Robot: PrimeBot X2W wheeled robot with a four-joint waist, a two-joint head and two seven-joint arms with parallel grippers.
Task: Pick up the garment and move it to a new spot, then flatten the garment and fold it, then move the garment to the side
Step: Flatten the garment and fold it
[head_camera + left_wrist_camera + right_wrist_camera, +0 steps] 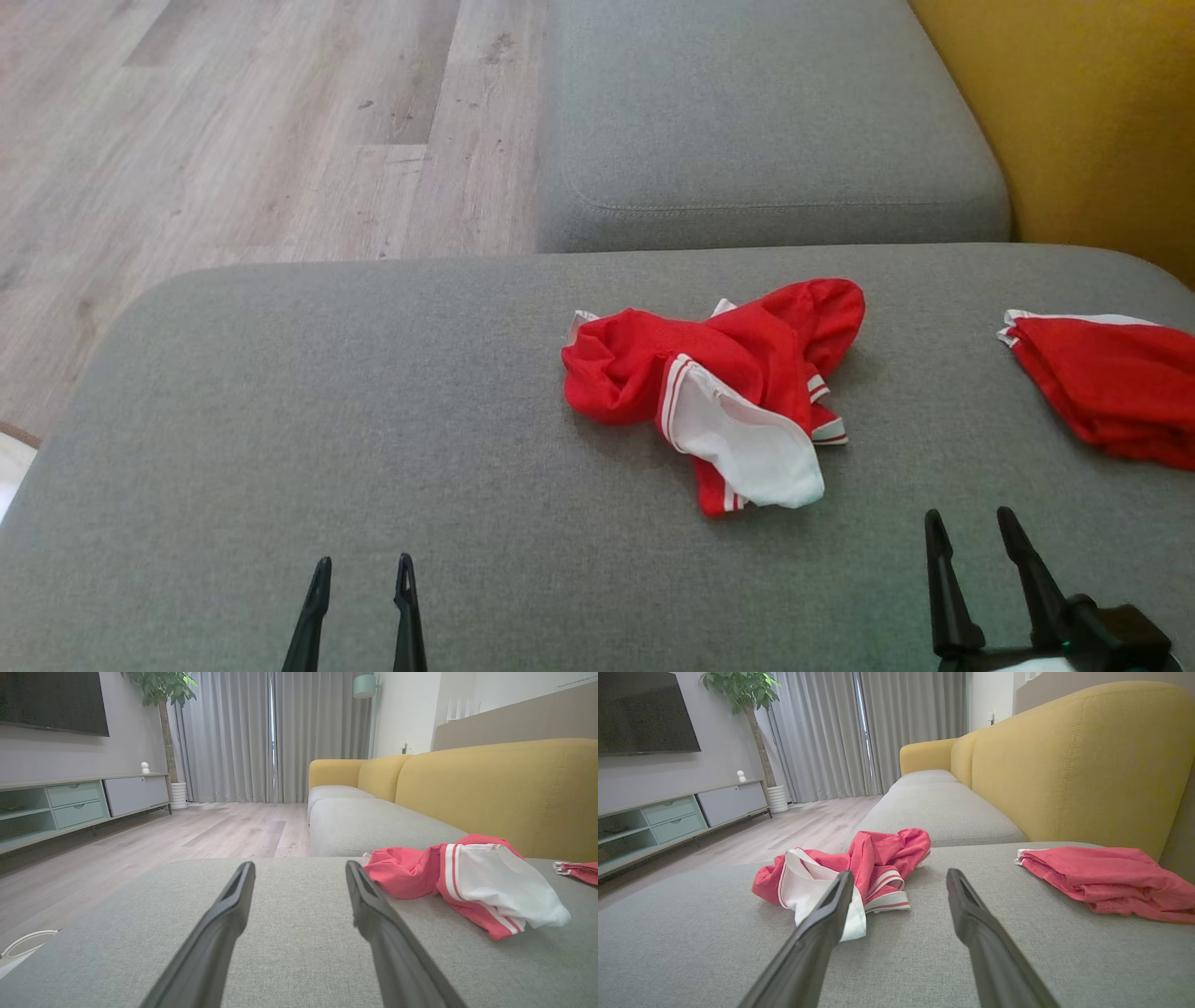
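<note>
Here the garment [747,364] lies crumpled, apparently untouched.

2 red garments, a crumpled garment [709,392] and a flatter garment [1111,387], are lying on 1 grey cushion [280,420] while 2 grippers, left gripper [363,560] and right gripper [969,513], are hovering.

No text, label, brand mark, number or sign can be read. The crumpled red and white garment [719,373] is seen as plain cloth with white stripes at its hems, and the dark screen [51,700] is seen blank.
</note>
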